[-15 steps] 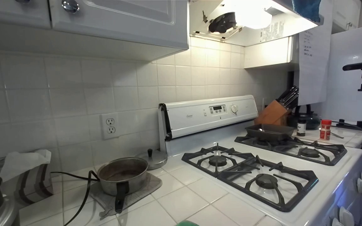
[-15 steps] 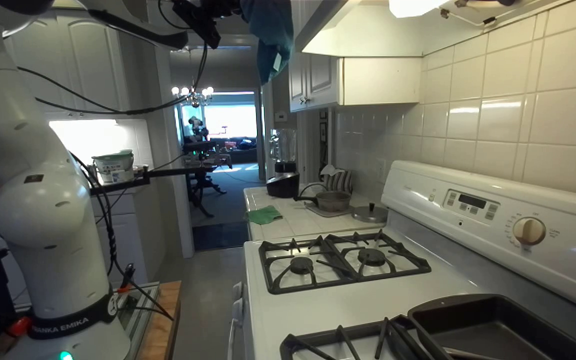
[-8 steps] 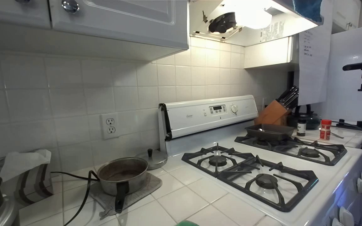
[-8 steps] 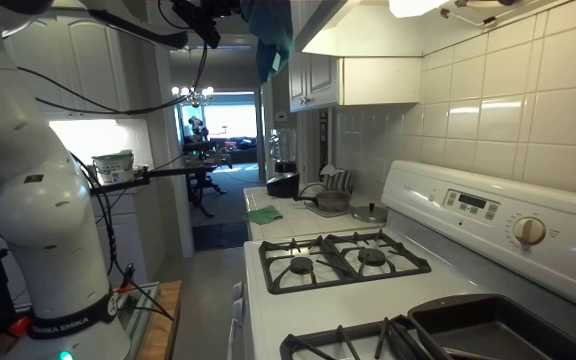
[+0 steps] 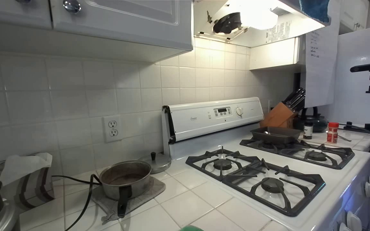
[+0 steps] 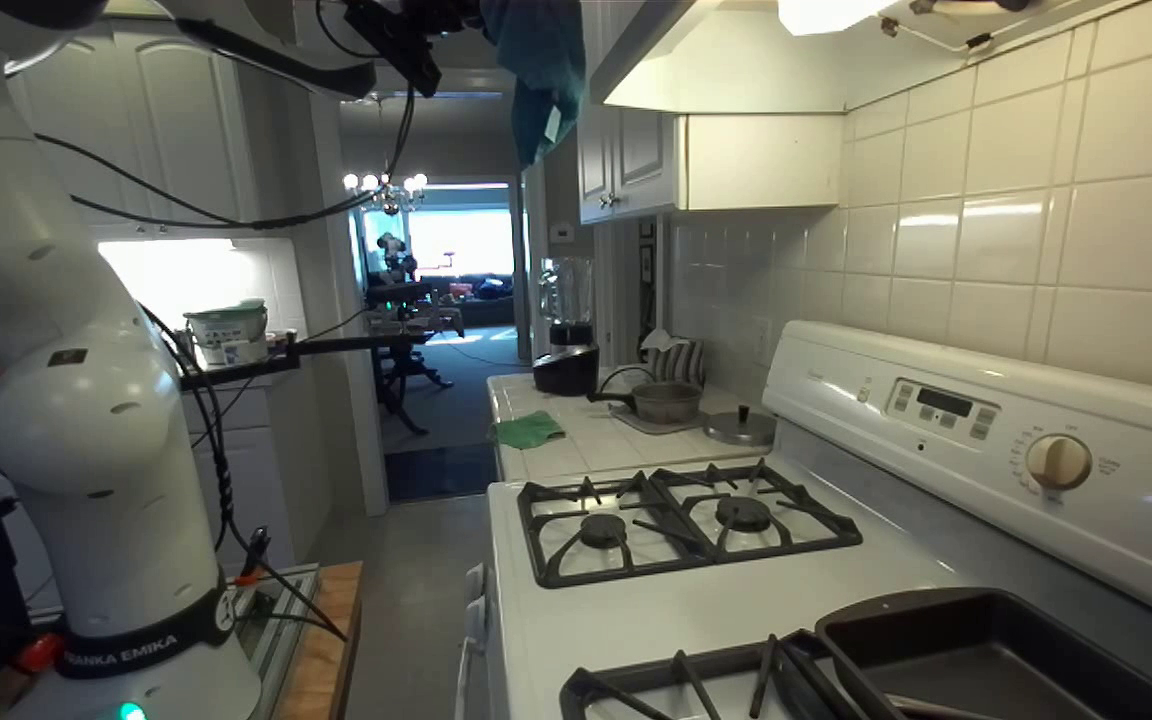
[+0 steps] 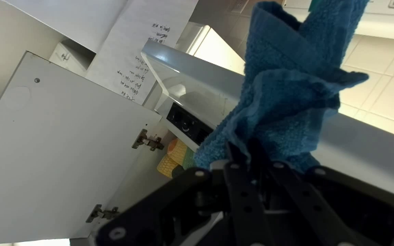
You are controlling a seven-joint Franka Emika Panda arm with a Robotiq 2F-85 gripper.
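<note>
A crumpled blue towel [image 7: 286, 92] fills the middle of the wrist view. My gripper [image 7: 246, 150] is shut on a fold of it, and the fingertips are partly buried in the cloth. The same towel [image 6: 544, 80] hangs down at the top of an exterior view, in front of the range hood. Only a corner of the towel [image 5: 315, 11] shows beside the hood in an exterior view. Most of the gripper lies beyond the top edge there.
A range hood [image 7: 197, 82] and an open cabinet door [image 7: 63, 143] are near the gripper. Below are stove grates [image 6: 686, 525], a dark baking pan [image 6: 996, 650], a saucepan [image 5: 125, 179], its lid [image 5: 156, 163], a green cloth [image 6: 529, 430] and a knife block [image 5: 277, 116].
</note>
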